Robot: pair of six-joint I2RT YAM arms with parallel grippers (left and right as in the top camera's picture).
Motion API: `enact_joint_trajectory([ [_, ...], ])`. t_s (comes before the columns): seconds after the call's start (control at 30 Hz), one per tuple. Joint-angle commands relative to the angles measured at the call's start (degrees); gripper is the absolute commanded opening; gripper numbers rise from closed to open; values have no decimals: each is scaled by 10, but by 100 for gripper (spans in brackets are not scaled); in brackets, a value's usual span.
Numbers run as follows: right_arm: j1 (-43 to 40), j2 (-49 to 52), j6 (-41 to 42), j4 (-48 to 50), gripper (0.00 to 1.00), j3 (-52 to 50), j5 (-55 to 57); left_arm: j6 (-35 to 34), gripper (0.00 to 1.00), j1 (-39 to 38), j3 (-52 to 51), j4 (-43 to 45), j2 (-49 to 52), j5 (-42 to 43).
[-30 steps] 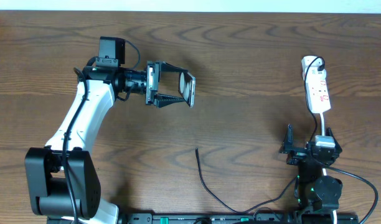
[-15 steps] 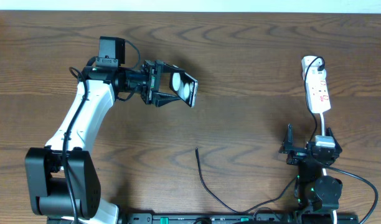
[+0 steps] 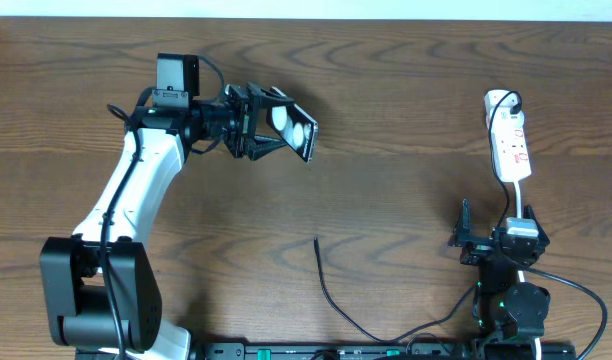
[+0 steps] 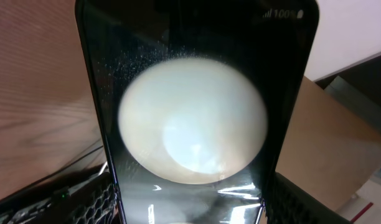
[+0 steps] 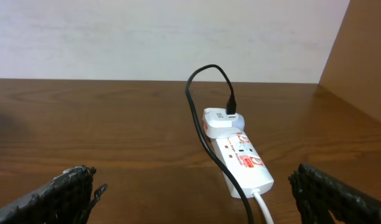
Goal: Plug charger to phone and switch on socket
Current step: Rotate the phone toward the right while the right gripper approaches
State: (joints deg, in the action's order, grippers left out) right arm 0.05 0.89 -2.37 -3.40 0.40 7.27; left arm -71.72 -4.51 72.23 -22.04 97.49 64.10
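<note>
Your left gripper [image 3: 276, 128] has rolled since a second ago: the phone [image 3: 296, 133] was more edge-on to the overhead camera then, and now its glossy face is turned further up and slanted, sitting a touch higher in the overhead picture, with the arm's wrist swung along with it. Nothing else has budged: the charger [image 3: 323, 283] lies as it did on the wooden table [image 3: 406, 200], its free tip pointing up the table at centre, well apart from the phone, and your right arm is parked as before. The left wrist view is almost all phone, one big round white reflection with small white text by the top corner; the handset's lower end runs off the frame, so you cannot see its port there. The charger's far end slips under the rig at the bottom edge of the overhead view. The socket [image 3: 508, 135] lies at the right side of the table with a white adapter [image 5: 220, 121] plugged into its far end and a black lead looping out of it; its switch position is too small to read. Your left pincer is clenched on the phone, its textured pads [image 4: 84, 200] pressing both long edges. Your right gripper [image 5: 192, 185] is spread wide, holding nothing, facing the socket from a distance.
</note>
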Motion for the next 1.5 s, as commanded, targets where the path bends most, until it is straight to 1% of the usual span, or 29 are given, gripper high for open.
enact_joint_trajectory([
  [0.0,-4,-2,-7,-1,99,-1,-4,9,7,3,14,19,-8,7],
  [0.13,-4,-2,-7,-1,99,-1,0,20,8,3,14,44,-8,-2],
  [0.23,-4,-2,0,8,99,-1,-9,25,7,2,14,50,-7,-37],
  [0.27,-4,-2,13,10,99,-1,-18,25,7,2,14,50,-7,-45],
  [0.37,-4,-2,117,40,99,-1,-70,26,7,2,14,51,-7,-68],
  [0.4,-4,-2,139,52,99,-1,-94,26,8,2,14,57,-7,-75],
  [0.5,-4,-2,178,90,99,3,-174,25,7,2,14,86,-5,-81],
  [0.57,-4,0,207,92,99,17,-194,24,7,2,14,100,-4,-82],
  [0.67,-4,23,225,91,99,51,-234,25,7,1,14,102,-4,-98],
  [0.73,-4,64,257,92,99,87,-278,25,7,-1,14,102,-4,-118],
  [0.8,-4,118,272,92,99,125,-330,24,7,-7,14,102,-4,-131],
  [1.0,-3,346,272,92,99,269,-515,20,7,-32,14,106,-4,-154],
  [1.1,4,447,272,96,99,329,-578,11,7,-43,14,106,-4,-169],
  [1.17,9,509,272,123,99,356,-615,3,7,-49,14,106,-4,-177],
  [1.23,10,553,272,154,99,366,-619,-3,7,-52,14,107,-4,-183],
  [1.37,10,636,360,210,99,367,-631,-13,8,-60,14,110,-4,-184],
  [1.47,19,689,390,269,99,367,-633,-32,8,-70,14,111,-4,-193],
])
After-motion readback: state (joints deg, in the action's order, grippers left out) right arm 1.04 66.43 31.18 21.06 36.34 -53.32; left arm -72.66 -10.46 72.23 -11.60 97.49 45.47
